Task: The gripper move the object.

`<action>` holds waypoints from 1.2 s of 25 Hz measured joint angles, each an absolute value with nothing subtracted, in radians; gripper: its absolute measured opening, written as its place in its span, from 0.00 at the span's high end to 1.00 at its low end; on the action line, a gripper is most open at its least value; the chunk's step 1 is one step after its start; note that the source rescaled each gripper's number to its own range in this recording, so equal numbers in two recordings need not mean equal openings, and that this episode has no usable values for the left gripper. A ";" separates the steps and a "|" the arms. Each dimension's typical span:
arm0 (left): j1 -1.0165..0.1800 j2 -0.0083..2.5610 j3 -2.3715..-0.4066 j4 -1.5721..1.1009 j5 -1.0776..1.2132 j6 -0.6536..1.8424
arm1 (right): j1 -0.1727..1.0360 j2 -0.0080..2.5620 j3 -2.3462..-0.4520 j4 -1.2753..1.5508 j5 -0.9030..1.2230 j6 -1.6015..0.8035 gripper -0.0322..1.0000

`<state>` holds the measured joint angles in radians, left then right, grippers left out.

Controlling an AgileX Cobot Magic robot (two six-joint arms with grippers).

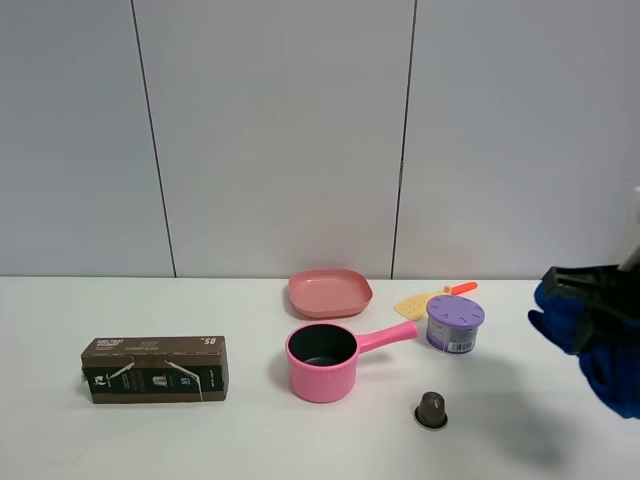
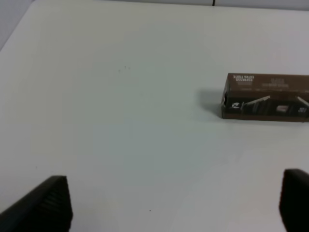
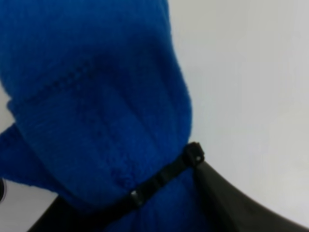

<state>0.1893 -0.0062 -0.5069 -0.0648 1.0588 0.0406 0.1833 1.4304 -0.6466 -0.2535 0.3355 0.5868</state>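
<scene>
The blue fabric bundle (image 1: 590, 340) hangs above the table at the far right of the exterior view, held by my right gripper (image 1: 588, 292), whose dark fingers close around its middle. In the right wrist view the blue knit fabric (image 3: 96, 96) fills most of the frame, with a dark finger (image 3: 227, 198) pressed against it. My left gripper (image 2: 174, 203) is open and empty: its two dark fingertips (image 2: 43, 203) stand far apart over bare white table, some way from the brown box (image 2: 265, 96).
A pink pot (image 1: 325, 362) with its handle pointing right stands mid-table. Behind it lies a pink plate (image 1: 330, 292). A purple-lidded tin (image 1: 455, 322), a yellow-and-orange scraper (image 1: 425, 300) and a small dark capsule (image 1: 431, 410) lie to the right. The brown cardboard box (image 1: 155, 370) lies at the left.
</scene>
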 joint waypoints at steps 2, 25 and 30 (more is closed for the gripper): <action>0.189 -0.006 -0.507 -0.065 1.059 0.041 | 0.183 1.508 -0.647 -0.220 0.286 0.556 0.97; 0.189 -0.006 -0.507 -0.065 1.059 0.041 | 0.183 1.699 -0.646 -0.133 0.088 0.419 0.51; 0.189 -0.006 -0.507 -0.065 1.059 0.041 | 0.183 1.646 -0.646 -0.118 0.091 0.419 0.39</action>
